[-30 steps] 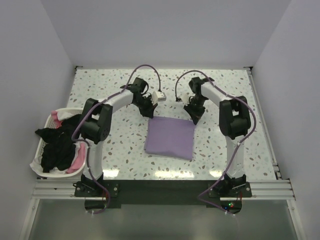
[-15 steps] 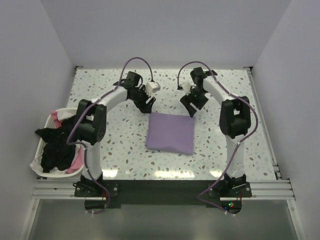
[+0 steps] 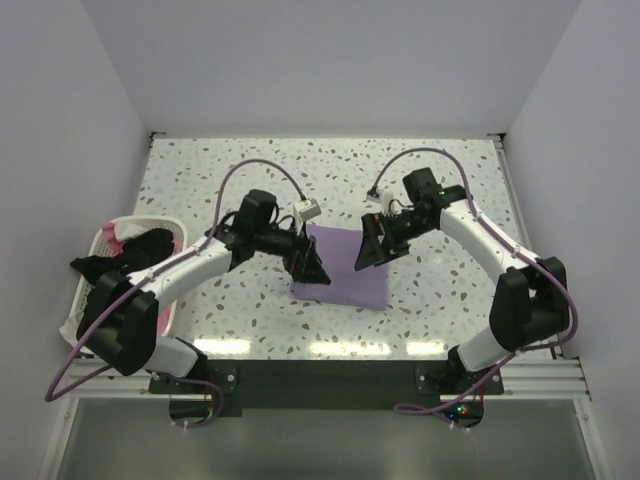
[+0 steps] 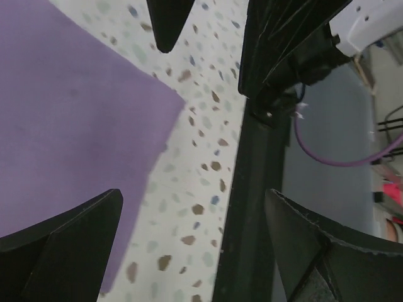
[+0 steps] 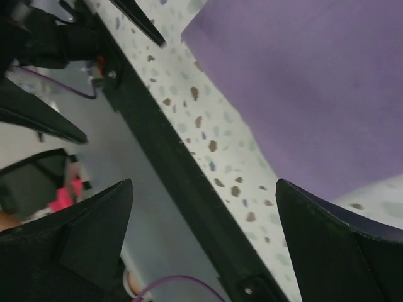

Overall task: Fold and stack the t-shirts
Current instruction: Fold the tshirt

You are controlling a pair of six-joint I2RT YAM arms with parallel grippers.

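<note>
Cloth: folded lilac shirt [image 3: 340,280] centred on tabletop [image 3: 200,180], we judge light and limp, so pinch all layers at 9 and 3 o'clock edges; left fingers [image 4: 63,251] and right fingers [image 5: 340,245] hover spread, empty.

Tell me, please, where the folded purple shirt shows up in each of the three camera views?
Top external: purple shirt at the centre of the table.
Left wrist: purple shirt fills the upper left.
Right wrist: purple shirt fills the upper right.
Shared landmark: the table's black front edge, right of the shirt in left wrist, left in right wrist.
</note>
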